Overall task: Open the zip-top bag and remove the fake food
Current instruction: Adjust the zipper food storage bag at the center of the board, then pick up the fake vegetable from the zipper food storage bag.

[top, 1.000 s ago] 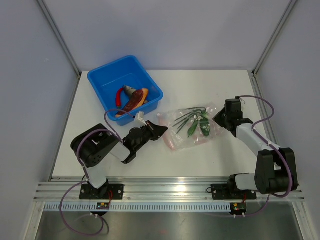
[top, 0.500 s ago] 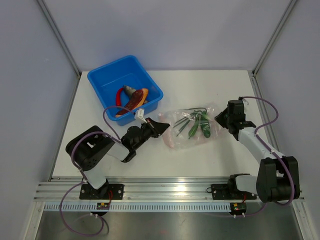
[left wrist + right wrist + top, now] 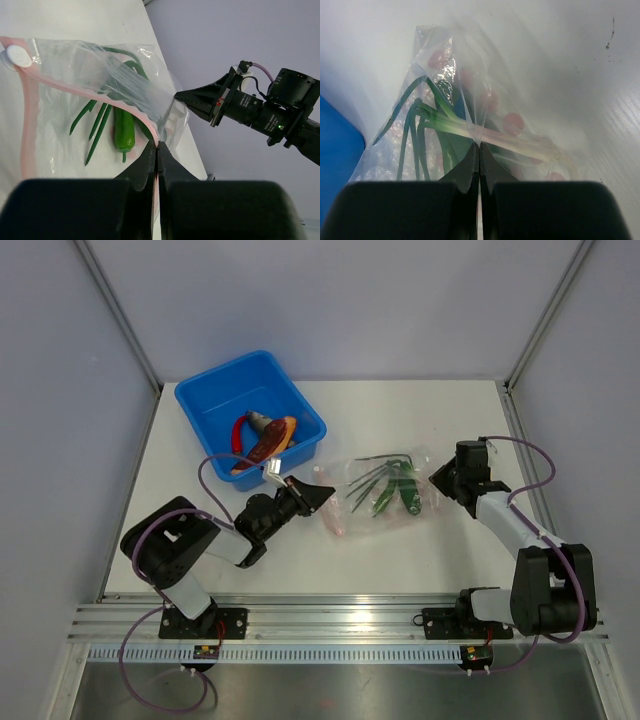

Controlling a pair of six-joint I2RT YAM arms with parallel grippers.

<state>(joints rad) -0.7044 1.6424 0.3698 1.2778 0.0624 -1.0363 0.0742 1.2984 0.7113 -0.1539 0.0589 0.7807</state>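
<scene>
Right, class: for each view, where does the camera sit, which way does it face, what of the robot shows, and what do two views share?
Top external: above and behind, looking down on the table; left arm and right arm show.
Left wrist: faces the bag past its shut left pincer; right arm beyond.
Right wrist: faces the bag past its shut right pincer.
Shared: the bag.
</scene>
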